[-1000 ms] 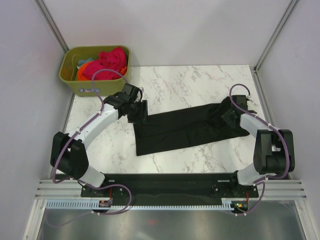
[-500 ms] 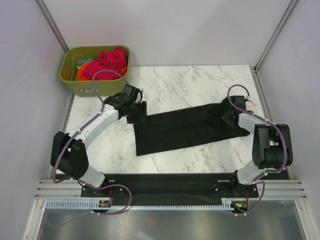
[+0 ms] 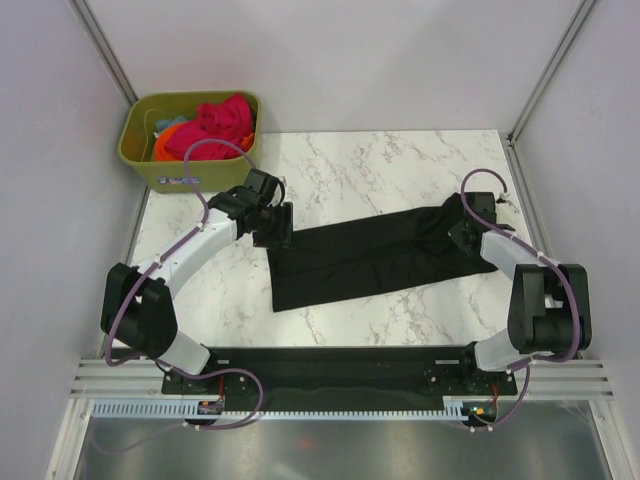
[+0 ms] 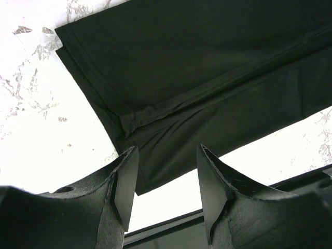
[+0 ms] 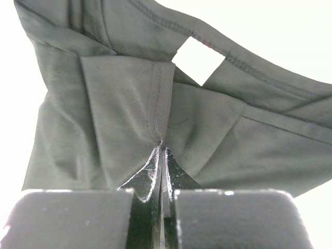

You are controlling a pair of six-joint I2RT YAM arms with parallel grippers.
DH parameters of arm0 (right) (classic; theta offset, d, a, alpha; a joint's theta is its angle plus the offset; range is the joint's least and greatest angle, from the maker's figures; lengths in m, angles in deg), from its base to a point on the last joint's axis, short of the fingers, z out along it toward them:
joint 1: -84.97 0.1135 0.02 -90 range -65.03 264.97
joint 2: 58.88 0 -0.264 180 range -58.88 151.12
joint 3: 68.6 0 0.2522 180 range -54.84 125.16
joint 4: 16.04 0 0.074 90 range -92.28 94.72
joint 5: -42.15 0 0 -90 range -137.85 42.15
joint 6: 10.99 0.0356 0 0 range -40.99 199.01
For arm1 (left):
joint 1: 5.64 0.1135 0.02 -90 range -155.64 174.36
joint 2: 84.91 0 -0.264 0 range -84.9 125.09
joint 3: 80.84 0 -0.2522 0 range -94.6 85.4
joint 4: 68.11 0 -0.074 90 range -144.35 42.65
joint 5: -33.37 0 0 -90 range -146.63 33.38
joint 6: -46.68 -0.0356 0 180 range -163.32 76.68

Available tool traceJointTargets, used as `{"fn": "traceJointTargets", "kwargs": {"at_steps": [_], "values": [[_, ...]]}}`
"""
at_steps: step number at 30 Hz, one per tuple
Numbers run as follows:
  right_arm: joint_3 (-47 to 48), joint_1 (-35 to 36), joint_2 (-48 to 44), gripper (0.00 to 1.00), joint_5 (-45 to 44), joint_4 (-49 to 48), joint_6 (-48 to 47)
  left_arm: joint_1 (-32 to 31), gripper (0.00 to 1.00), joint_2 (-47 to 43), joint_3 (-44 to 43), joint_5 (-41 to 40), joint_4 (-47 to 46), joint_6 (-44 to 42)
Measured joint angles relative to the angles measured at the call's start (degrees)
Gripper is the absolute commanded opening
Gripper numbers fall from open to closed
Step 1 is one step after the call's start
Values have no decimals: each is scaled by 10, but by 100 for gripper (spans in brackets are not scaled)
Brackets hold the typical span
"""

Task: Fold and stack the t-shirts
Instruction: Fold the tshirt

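A black t-shirt (image 3: 370,255) lies folded into a long band across the marble table (image 3: 380,160). My left gripper (image 3: 280,232) is open just above its left end. In the left wrist view the shirt's hem corner (image 4: 207,67) lies beyond my gripper (image 4: 165,181), with nothing between the fingers. My right gripper (image 3: 462,232) is shut on a pinch of the shirt's right end. In the right wrist view my gripper (image 5: 162,148) pinches the cloth (image 5: 249,135) below the white neck label (image 5: 198,60). Pink-red (image 3: 222,118), orange (image 3: 165,145) and teal (image 3: 170,125) shirts lie in the bin.
The olive-green bin (image 3: 150,168) stands off the table's far left corner. White enclosure walls and metal posts surround the table. A black base rail (image 3: 330,358) runs along the near edge between the arm bases.
My right gripper has shifted slightly at the shirt's right end, and has just closed on the cloth. The left arm and the shirt's left end have not visibly moved.
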Motion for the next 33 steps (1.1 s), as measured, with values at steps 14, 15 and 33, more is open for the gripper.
{"fn": "traceJointTargets", "kwargs": {"at_steps": [14,15,33], "values": [[-20,0,-92,0,-27,75,71,0,56,9,4,0,-4,0],[-24,0,-98,0,-29,78,80,0,56,10,4,0,-5,0],[-134,107,-224,0,-127,89,283,2,57,48,6,0,-12,0]]}}
